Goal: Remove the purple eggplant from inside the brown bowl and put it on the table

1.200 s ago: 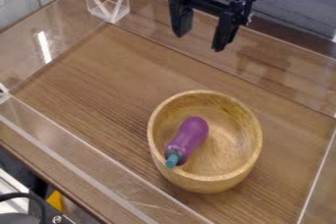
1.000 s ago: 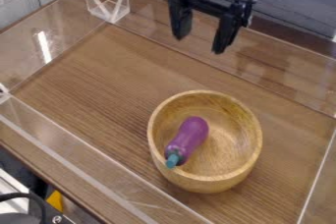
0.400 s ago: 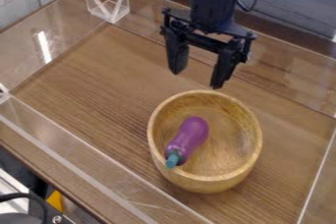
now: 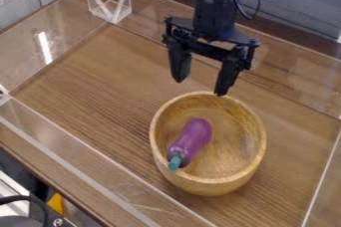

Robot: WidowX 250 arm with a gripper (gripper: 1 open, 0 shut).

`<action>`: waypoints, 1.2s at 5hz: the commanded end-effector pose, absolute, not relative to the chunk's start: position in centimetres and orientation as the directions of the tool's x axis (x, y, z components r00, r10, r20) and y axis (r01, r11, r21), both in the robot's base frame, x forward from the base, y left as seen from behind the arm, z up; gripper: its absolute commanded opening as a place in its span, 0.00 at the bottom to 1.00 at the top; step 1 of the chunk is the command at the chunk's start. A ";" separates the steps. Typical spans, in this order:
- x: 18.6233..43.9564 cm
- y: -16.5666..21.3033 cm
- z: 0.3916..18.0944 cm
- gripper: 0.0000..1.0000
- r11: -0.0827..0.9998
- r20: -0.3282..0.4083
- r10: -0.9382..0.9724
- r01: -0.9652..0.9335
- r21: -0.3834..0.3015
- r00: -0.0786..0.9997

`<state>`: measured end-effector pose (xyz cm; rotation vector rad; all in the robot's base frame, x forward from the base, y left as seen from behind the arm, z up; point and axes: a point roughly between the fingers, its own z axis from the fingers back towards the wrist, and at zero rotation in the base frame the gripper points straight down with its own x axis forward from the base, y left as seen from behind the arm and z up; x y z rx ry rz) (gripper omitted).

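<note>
The purple eggplant lies inside the brown bowl, its teal stem cap pointing toward the near rim. The bowl rests on the wood-grain table at the right of centre. My gripper hangs pointing down just above and behind the bowl's far rim, its two black fingers spread wide with nothing between them. It stands apart from both the eggplant and the bowl.
Clear acrylic walls run along the table's near and left edges. A small clear acrylic stand sits at the back left corner. Bare tabletop stretches left of the bowl.
The gripper has come down and toward the bowl from the back of the table, still open. The eggplant and bowl have not moved.
</note>
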<state>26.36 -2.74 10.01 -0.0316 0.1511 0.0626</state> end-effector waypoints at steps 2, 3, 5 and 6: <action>26.8 -3.0 10.2 0.00 0.993 -0.137 0.108 -0.113 -0.033 0.985; 26.2 -3.1 9.9 0.00 0.997 -0.139 0.070 -0.075 -0.030 0.988; 24.7 -3.3 9.0 0.00 0.997 -0.137 0.075 -0.079 -0.025 0.988; 24.4 -3.3 8.6 0.00 0.991 -0.130 0.130 -0.134 -0.025 0.983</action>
